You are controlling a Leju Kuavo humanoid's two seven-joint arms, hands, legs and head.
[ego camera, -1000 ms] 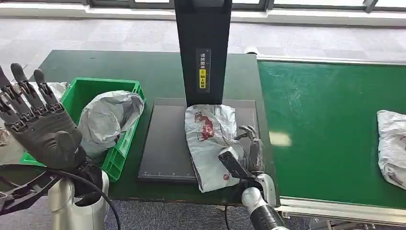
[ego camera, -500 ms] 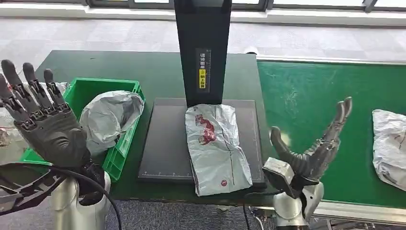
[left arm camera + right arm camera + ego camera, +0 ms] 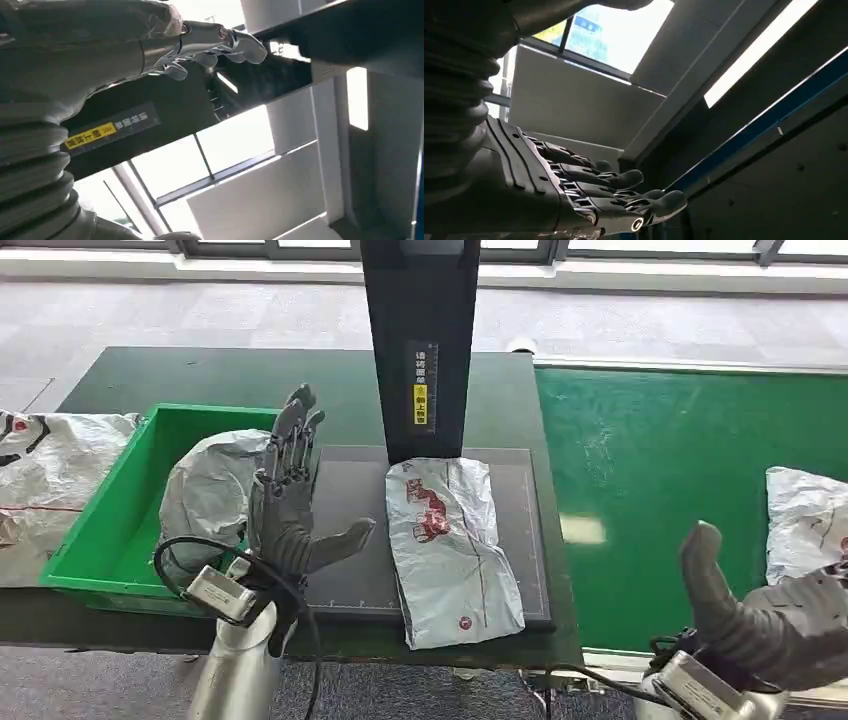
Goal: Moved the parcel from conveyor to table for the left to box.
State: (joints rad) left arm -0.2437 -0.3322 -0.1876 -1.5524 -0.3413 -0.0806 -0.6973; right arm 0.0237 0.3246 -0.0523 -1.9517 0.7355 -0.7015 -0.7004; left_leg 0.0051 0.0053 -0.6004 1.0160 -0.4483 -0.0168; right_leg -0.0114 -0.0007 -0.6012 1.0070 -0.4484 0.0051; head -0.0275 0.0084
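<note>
A white parcel with red print (image 3: 448,540) lies flat on the black scanner plate (image 3: 350,530) on the dark green table. My left hand (image 3: 293,505) stands upright over the plate's left side, fingers spread, empty, a short gap left of the parcel. The same hand (image 3: 100,35) points up at the ceiling in its wrist view. Near the conveyor's front edge my right hand (image 3: 760,615) is raised with fingers apart, holding nothing; its fingers (image 3: 624,192) stretch out in the right wrist view. The green box (image 3: 140,510) left of the plate holds a grey bagged parcel (image 3: 212,495).
A black scanner post (image 3: 420,345) rises behind the plate. Another white parcel (image 3: 805,520) lies on the green conveyor belt (image 3: 660,470) at the right edge. More bagged parcels (image 3: 50,480) lie left of the box.
My left hand swung in from the far left to beside the parcel. My right hand let go of the parcel and withdrew to the lower right. The view shifted slightly.
</note>
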